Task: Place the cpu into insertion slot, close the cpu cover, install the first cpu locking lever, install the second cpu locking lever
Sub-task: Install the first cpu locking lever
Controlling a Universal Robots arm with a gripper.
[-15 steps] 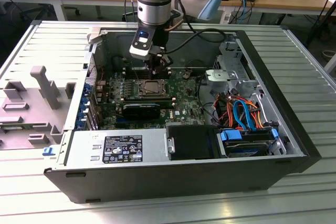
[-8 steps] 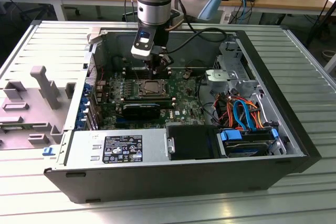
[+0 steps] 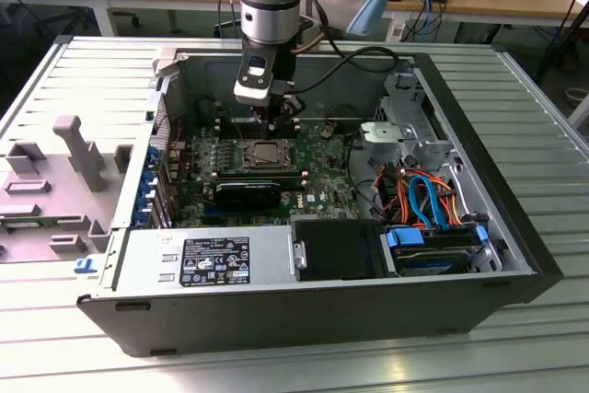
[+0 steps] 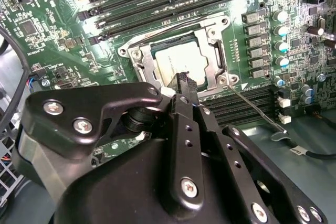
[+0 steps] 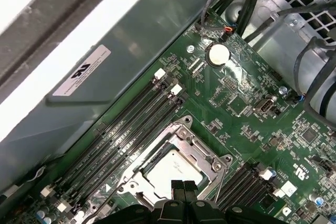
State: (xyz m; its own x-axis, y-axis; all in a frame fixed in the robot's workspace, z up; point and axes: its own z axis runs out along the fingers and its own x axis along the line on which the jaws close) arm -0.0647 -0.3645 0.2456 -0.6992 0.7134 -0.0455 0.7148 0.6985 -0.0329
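At the exterior view's left, a grey plastic jig (image 3: 78, 149) sits on the slatted table (image 3: 55, 71). Next to it is the open PC case (image 3: 276, 319), lying flat. Inside, front-left, is the PSU (image 3: 184, 260), w/ the green board (image 3: 322, 149) behind it.

Mid-case, the arm comes down from above. The gripper (image 3: 270, 131) hangs right over the slot (image 3: 248, 158), very close; can't tell if it touches. Toward the exterior view's right are orange/blue cables (image 3: 423, 195) and a drive (image 3: 433, 250) w/ a blue bracket.

Second wrist view: the cpu (image 4: 176, 61) sits in the slot, silver top up. The cover (image 4: 212, 35) lies flat around it, w/ the cpu showing thru the window. A lever (image 4: 257, 109), a thin rod, runs from the cover's corner out across the black RAM slots (image 4: 239, 114), its hooked end free of the cover.

First wrist view: the fingers (image 5: 178, 188) are pressed together, only a hairline btwn the tips, nothing held. The tips sit at the cover's edge, over the cpu's rim. A coin cell (image 5: 218, 53) is further off on the board.
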